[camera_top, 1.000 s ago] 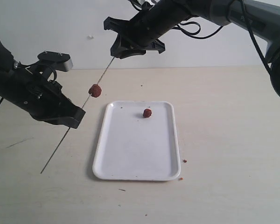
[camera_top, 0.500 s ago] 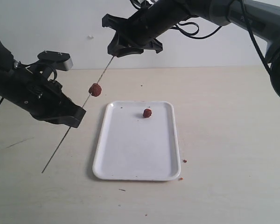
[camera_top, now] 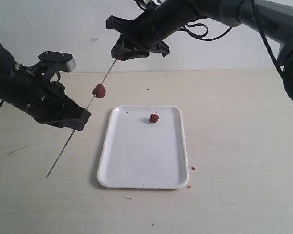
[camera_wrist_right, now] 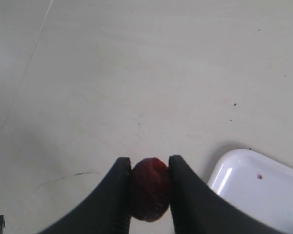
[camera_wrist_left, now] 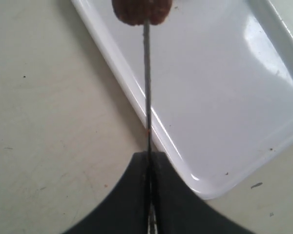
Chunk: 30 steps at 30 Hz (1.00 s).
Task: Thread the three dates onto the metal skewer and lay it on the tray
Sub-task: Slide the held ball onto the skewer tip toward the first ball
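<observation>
The thin metal skewer (camera_top: 73, 136) slants up over the table, and my left gripper (camera_top: 81, 120) is shut on its lower part. One date (camera_top: 99, 90) is threaded on it above that grip; the left wrist view shows this date (camera_wrist_left: 141, 9) on the skewer (camera_wrist_left: 146, 87) ahead of the gripper (camera_wrist_left: 149, 161). My right gripper (camera_top: 118, 56) is at the skewer's upper tip, shut on a second date (camera_wrist_right: 149, 187) held in the gripper (camera_wrist_right: 149, 165). A third date (camera_top: 154, 118) lies on the white tray (camera_top: 141, 156).
Small brown crumbs (camera_top: 192, 168) lie on the pale table by the tray's right front corner. A corner of the tray (camera_wrist_right: 254, 190) shows under the right gripper. The white wall stands behind the table.
The left gripper and the skewer have shifted slightly, with the threaded date moving along. The right gripper has shifted a little to the left at the skewer's tip.
</observation>
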{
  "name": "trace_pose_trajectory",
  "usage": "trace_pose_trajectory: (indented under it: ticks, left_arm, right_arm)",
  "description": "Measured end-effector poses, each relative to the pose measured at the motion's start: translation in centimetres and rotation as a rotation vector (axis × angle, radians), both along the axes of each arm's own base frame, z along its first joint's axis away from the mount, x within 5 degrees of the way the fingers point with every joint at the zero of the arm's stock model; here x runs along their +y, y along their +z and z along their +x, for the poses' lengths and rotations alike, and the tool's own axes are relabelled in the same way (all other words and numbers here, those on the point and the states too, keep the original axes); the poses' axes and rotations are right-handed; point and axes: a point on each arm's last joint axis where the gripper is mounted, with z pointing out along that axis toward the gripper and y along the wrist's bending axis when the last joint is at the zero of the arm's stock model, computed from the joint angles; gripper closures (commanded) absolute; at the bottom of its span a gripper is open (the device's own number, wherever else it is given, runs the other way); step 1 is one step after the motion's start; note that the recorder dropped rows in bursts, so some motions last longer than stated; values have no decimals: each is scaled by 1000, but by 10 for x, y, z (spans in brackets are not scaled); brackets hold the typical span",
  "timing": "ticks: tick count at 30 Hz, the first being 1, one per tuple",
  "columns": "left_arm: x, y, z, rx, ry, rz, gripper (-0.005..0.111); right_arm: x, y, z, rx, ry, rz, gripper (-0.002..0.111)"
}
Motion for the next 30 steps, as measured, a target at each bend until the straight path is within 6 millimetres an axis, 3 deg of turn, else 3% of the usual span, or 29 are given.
trace_pose_trajectory:
  ticks: [30]
  left_arm:
    - [-1,2,2,-4,19,-18,107]
  right_arm:
    - [3,2,-3,-77,129,-4,84]
